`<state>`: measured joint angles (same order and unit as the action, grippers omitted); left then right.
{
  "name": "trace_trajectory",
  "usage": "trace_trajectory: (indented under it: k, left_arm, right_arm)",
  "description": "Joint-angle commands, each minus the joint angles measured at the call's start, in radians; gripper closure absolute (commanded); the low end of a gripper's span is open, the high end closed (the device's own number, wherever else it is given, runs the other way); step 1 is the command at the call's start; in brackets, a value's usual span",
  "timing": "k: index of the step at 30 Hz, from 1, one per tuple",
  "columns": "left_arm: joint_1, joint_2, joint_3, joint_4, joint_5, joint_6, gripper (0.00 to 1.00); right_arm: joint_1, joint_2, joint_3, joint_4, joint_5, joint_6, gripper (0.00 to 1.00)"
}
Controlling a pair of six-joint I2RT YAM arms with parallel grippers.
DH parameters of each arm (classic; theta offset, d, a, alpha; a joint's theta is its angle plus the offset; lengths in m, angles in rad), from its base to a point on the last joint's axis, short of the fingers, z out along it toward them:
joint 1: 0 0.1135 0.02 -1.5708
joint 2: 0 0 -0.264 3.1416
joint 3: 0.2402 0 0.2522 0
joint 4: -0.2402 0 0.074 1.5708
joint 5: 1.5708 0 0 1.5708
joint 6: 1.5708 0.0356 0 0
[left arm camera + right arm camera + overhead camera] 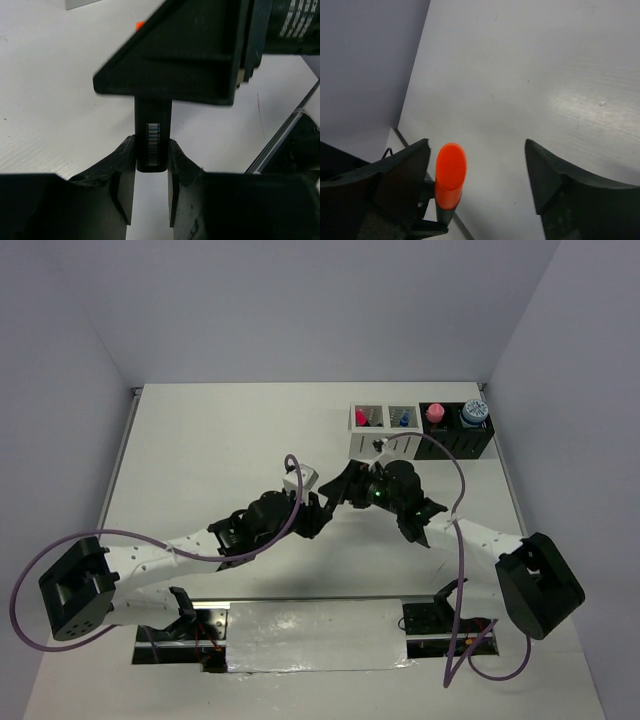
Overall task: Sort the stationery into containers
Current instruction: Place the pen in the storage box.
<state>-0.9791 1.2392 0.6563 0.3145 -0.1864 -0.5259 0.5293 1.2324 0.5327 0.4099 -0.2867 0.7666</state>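
My left gripper (151,150) is shut on the black barrel of an orange-capped highlighter (153,142), near its barcode end. My right gripper (477,162) is open, and the highlighter's orange cap (450,174) stands between its jaws, close to the left finger (400,175). In the top view the two grippers meet at mid-table, left (318,508) and right (345,486), and hide the highlighter. The four containers stand in a row at the back right: two white (365,444) (402,444) and two black (438,440) (474,440). They hold a pink cap (362,418), a blue cap (404,420), a pink-capped bottle (435,412) and a blue roll (473,412).
Purple cables (290,525) loop from both arms over the table. A shiny strip (315,635) lies along the near edge between the arm bases. Grey walls close the table at the back and sides.
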Motion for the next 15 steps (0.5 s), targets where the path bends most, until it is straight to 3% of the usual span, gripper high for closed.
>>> trace_trajectory:
  k: [1, 3, 4, 5, 6, 7, 9, 13, 15]
  left_arm:
    - [-0.004, -0.015, 0.022, 0.034, -0.015, 0.015, 1.0]
    - [-0.006, -0.011, 0.034, 0.018, -0.028, 0.018, 1.0]
    - [-0.004, -0.007, 0.045, 0.005, -0.036, 0.023, 1.0]
    - [-0.006, -0.006, 0.052, -0.008, -0.042, 0.021, 0.94]
    - [-0.004, 0.0, 0.061, -0.021, -0.051, 0.023, 0.83]
    - [-0.006, 0.003, 0.08, -0.05, -0.068, 0.023, 0.5]
    - [-0.006, 0.006, 0.117, -0.144, -0.126, -0.008, 0.01]
    - [-0.004, -0.007, 0.202, -0.326, -0.197, -0.06, 0.01]
    - [-0.006, -0.021, 0.248, -0.536, -0.274, -0.109, 0.01]
  right_arm:
    - [0.067, 0.016, 0.036, 0.084, -0.042, 0.033, 0.21]
    - [0.101, 0.019, 0.036, 0.093, -0.042, 0.037, 0.37]
    - [0.109, 0.019, 0.035, 0.102, -0.045, 0.039, 0.59]
    - [0.11, 0.024, 0.036, 0.109, -0.045, 0.037, 0.89]
    - [0.11, 0.024, 0.039, 0.099, -0.034, 0.037, 1.0]
    - [0.112, 0.024, 0.05, 0.095, -0.022, 0.027, 1.0]
    - [0.087, 0.024, 0.094, 0.05, 0.02, -0.034, 1.0]
    - [0.003, 0.048, 0.235, -0.022, 0.139, -0.203, 1.0]
    - [-0.015, 0.081, 0.304, -0.06, 0.303, -0.318, 1.0]
